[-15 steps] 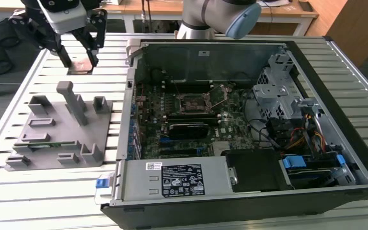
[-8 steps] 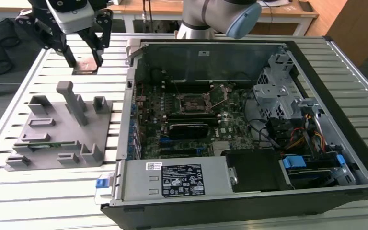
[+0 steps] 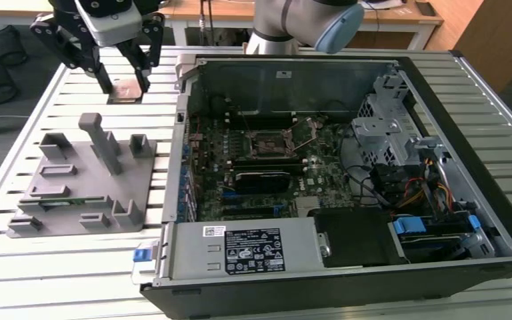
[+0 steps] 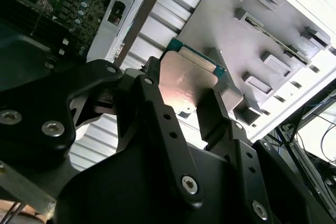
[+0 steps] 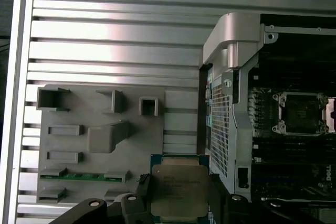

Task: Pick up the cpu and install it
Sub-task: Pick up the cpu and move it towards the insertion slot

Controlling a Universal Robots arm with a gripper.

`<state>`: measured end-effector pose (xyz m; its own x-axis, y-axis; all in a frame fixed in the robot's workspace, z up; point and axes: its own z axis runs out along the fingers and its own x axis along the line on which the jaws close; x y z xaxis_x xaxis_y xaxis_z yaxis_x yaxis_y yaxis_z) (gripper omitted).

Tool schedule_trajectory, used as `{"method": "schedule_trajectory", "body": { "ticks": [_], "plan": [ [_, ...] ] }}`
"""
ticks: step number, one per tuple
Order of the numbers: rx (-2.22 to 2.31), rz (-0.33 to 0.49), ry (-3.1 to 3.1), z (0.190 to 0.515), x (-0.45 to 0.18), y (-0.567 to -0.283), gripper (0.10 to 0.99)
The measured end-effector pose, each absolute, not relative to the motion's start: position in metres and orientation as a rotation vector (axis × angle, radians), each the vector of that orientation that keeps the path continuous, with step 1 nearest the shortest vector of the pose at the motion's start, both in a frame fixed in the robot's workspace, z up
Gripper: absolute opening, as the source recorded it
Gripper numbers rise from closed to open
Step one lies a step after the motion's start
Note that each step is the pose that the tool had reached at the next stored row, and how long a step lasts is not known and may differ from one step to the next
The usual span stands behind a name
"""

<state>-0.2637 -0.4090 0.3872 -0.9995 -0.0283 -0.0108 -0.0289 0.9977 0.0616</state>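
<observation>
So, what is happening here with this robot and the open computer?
One robot arm is working beside an open computer case that lies on a slatted table. Its gripper is shut on the cpu, gripping two opposite edges, and the chip appears lifted off the table, near a grey parts holder. The socket on the motherboard looks empty, so the chip is picked up but not yet installed.

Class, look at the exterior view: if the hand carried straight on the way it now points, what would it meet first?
The hand points downward, gripping the cpu. The cpu would probably land first on the slatted table, past the grey fixture, though depth is unclear.
</observation>
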Motion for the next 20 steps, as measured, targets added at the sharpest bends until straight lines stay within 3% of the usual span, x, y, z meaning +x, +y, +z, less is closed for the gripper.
{"method": "schedule_trajectory", "body": {
  "ticks": [20],
  "plan": [
    [-0.045, 0.097, 3.13, 0.387, -0.242, -0.408, 0.525]
  ]
}}
